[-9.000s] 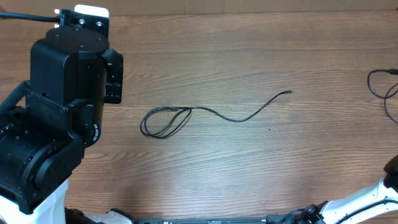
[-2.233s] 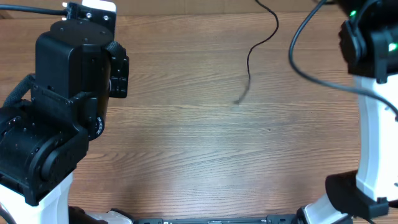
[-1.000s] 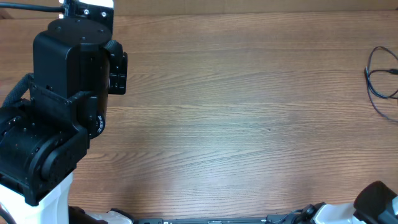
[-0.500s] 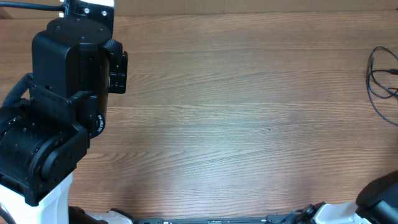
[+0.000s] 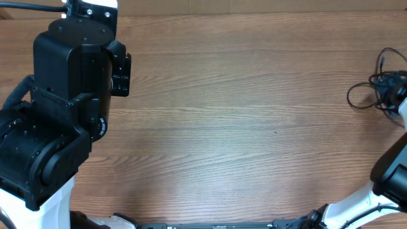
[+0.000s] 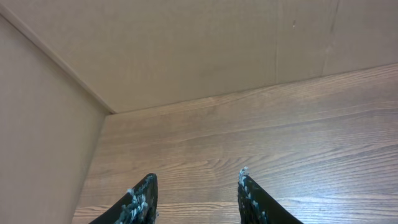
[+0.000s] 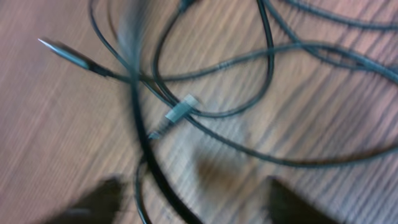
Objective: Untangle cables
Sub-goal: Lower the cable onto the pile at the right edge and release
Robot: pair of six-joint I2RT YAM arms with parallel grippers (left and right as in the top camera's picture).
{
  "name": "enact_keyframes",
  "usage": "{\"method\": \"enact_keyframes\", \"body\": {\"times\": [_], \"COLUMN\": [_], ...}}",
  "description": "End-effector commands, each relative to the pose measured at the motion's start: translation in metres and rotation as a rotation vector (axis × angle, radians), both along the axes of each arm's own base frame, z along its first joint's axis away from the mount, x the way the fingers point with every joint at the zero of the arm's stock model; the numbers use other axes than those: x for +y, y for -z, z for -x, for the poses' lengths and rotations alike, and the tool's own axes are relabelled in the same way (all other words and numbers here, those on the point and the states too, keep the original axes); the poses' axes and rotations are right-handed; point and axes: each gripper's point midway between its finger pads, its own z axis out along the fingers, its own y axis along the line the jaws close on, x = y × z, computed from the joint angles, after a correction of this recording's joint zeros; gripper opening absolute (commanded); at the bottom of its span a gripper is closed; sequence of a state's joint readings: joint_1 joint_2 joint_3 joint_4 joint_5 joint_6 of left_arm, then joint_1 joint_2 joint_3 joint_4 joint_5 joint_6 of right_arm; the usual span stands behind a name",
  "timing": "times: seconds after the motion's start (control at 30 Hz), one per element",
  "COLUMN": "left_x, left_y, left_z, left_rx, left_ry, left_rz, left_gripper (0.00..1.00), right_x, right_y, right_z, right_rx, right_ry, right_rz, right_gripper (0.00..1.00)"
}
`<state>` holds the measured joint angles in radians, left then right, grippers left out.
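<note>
The cables [image 5: 380,81] lie in tangled loops at the table's [image 5: 241,127] right edge.

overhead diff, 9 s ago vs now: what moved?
The looped cable from mid-table is gone: the right arm carried it up and right. The cables at the right edge now form a tangle, with a loop spread leftward in the last half second. The right gripper hovers over them, fingers apart. The left arm stayed put.
</note>
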<state>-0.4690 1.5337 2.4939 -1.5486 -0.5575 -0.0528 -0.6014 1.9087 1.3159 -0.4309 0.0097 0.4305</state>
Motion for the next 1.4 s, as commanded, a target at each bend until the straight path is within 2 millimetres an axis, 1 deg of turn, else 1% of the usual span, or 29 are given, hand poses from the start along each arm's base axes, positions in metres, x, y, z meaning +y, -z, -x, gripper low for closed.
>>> {"method": "enact_keyframes", "body": {"times": [0.0, 0.07, 0.1, 0.13, 0.17, 0.23, 0.3, 0.33, 0.37, 0.4, 0.43, 0.5, 0.57, 0.6, 0.63, 0.73, 0.77, 0.8, 0.83, 0.9, 1.0, 1.07, 1.13, 1.23, 1.37], "left_x": [0.000, -0.001, -0.002, -0.002, -0.002, -0.003, -0.003, -0.003, -0.003, -0.003, -0.003, -0.003, -0.004, -0.004, -0.004, -0.004, -0.004, -0.004, -0.004, -0.004, -0.004, -0.003, -0.003, -0.001, -0.001], "left_y": [-0.002, -0.004, -0.006, -0.007, -0.009, -0.010, -0.011, -0.011, -0.011, -0.011, -0.011, -0.012, -0.014, -0.014, -0.015, -0.014, -0.014, -0.014, -0.014, -0.014, -0.014, -0.013, -0.011, -0.009, -0.010], "left_z": [-0.001, -0.003, -0.004, -0.004, -0.005, -0.006, -0.006, -0.006, -0.006, -0.006, -0.007, -0.007, -0.008, -0.008, -0.008, -0.008, -0.008, -0.008, -0.008, -0.008, -0.008, -0.008, -0.007, -0.005, -0.006], "left_rx": [-0.006, -0.017, -0.025, -0.032, -0.040, -0.048, -0.050, -0.050, -0.049, -0.050, -0.051, -0.055, -0.062, -0.065, -0.066, -0.064, -0.063, -0.063, -0.063, -0.065, -0.064, -0.059, -0.051, -0.042, -0.042], "left_ry": [0.002, 0.002, 0.002, 0.002, 0.002, 0.003, 0.003, 0.003, 0.003, 0.002, 0.002, 0.003, 0.004, 0.004, 0.004, 0.004, 0.004, 0.004, 0.004, 0.004, 0.003, 0.003, 0.003, -0.001, 0.002], "left_rz": [0.008, 0.013, 0.017, 0.020, 0.024, 0.028, 0.029, 0.029, 0.029, 0.029, 0.030, 0.031, 0.032, 0.034, 0.034, 0.033, 0.032, 0.033, 0.033, 0.033, 0.032, 0.030, 0.025, 0.013, 0.008], "left_gripper": [0.42, 0.42, 0.45, 0.47, 0.49, 0.49, 0.49, 0.49, 0.49, 0.49, 0.49, 0.49, 0.49, 0.49, 0.49, 0.49, 0.49, 0.50, 0.51, 0.51, 0.51, 0.52, 0.54, 0.54, 0.52], "right_x": [-0.006, -0.006, -0.004, -0.002, 0.000, 0.004, 0.008, 0.010, 0.011, 0.012, 0.015, 0.025, 0.043, 0.054, 0.065, 0.095, 0.116, 0.127, 0.136, 0.155, 0.176, 0.184, 0.185, 0.174, 0.142], "right_y": [-0.065, -0.113, -0.144, -0.167, -0.201, -0.255, -0.293, -0.303, -0.304, -0.300, -0.290, -0.270, -0.242, -0.226, -0.208, -0.152, -0.115, -0.094, -0.079, -0.050, -0.020, -0.003, 0.010, 0.020, 0.026], "right_z": [-0.015, -0.019, -0.020, -0.021, -0.020, -0.014, -0.008, -0.006, -0.005, -0.004, -0.004, -0.010, -0.023, -0.030, -0.038, -0.055, -0.065, -0.069, -0.072, -0.077, -0.082, -0.081, -0.077, -0.068, -0.058], "right_rx": [-0.107, -0.166, -0.205, -0.234, -0.285, -0.364, -0.405, -0.411, -0.406, -0.397, -0.383, -0.358, -0.319, -0.296, -0.263, -0.156, -0.085, -0.049, -0.024, 0.025, 0.091, 0.134, 0.164, 0.183, 0.185], "right_ry": [-0.051, -0.066, -0.081, -0.094, -0.096, -0.097, -0.120, -0.129, -0.129, -0.122, -0.112, -0.135, -0.191, -0.226, -0.272, -0.388, -0.472, -0.509, -0.528, -0.586, -0.696, -0.770, -0.793, -0.767, -0.696], "right_rz": [0.086, 0.145, 0.187, 0.219, 0.259, 0.319, 0.385, 0.405, 0.400, 0.378, 0.343, 0.280, 0.217, 0.191, 0.170, 0.123, 0.100, 0.082, 0.063, 0.042, 0.050, 0.064, 0.058, 0.041, 0.033], "right_gripper": [1.00, 1.00, 1.00, 1.00, 1.00, 1.00, 1.00, 1.00, 0.98, 0.95, 0.93, 0.87, 0.83, 0.80, 0.74, 0.67, 0.49, 0.22, 0.04, 0.04, 0.04, 0.04, 0.04, 0.04, 0.04]}}
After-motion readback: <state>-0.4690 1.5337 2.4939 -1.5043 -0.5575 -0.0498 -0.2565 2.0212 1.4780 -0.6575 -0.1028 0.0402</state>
